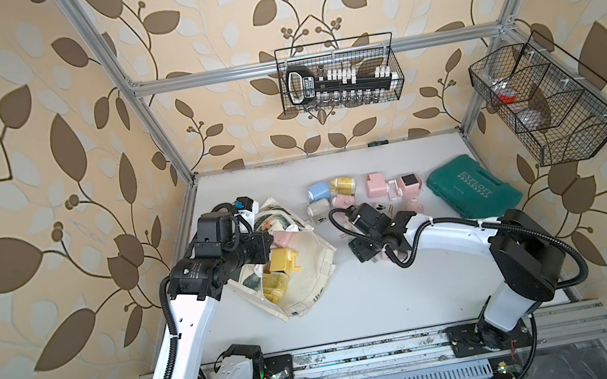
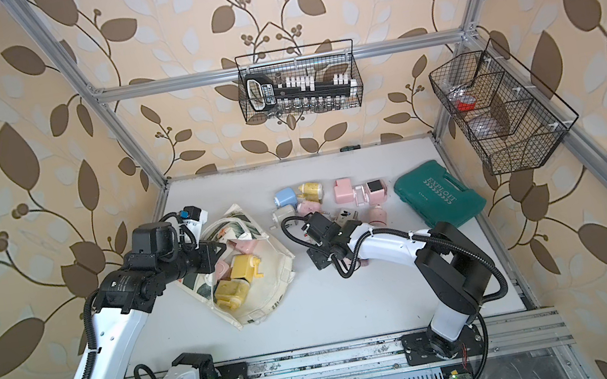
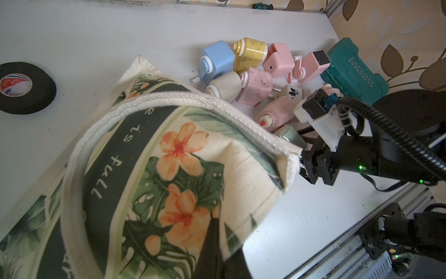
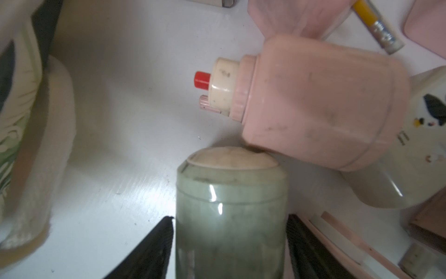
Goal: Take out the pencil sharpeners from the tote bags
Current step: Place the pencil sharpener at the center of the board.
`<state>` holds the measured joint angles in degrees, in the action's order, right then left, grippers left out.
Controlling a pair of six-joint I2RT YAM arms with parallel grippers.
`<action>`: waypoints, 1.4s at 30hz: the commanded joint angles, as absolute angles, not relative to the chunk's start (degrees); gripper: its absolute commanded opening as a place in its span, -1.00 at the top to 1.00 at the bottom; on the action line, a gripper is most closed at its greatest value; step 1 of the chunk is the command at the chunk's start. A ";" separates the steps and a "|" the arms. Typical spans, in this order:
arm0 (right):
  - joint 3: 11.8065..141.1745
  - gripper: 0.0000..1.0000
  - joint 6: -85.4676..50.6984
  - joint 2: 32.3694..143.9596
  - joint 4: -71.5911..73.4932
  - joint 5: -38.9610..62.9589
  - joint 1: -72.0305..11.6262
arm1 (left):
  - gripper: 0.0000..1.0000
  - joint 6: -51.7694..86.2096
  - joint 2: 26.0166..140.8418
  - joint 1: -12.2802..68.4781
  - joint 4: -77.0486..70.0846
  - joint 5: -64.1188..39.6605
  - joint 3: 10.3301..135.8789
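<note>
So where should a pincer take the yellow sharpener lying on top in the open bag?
Grip the yellow sharpener across its boxy body from above: it lies exposed in the bag's open mouth, crank knob sticking sideways, so probably avoid that end.

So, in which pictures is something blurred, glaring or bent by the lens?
In the right wrist view the mint sharpener between the fingers is soft and carries small white glints. In the left wrist view the tote bag up close is slightly soft. In both top views the frame posts splay outward.
</note>
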<state>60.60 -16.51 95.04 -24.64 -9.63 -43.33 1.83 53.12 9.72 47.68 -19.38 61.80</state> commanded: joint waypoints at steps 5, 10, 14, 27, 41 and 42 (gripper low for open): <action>63.44 -0.64 -16.68 84.58 -28.27 -7.05 -43.54 | 1.00 1.85 52.19 9.84 45.28 -20.48 63.81; 55.20 -0.53 -13.87 70.55 -13.98 3.06 -46.26 | 1.00 1.93 52.21 9.84 45.16 -21.53 63.86; 47.61 -0.38 -10.91 65.49 -0.93 7.63 -53.65 | 1.00 1.72 52.30 9.84 45.52 -21.54 64.14; 56.53 -0.41 -11.32 94.54 12.05 5.74 -66.75 | 1.00 1.78 51.20 9.84 45.48 -21.68 63.02; 70.87 -0.72 -11.77 116.35 14.30 8.18 -64.07 | 1.00 1.50 51.68 9.84 46.95 -21.97 64.52; 71.45 -0.73 -11.78 117.20 14.42 8.78 -63.92 | 1.00 1.49 51.77 9.84 46.96 -22.06 64.51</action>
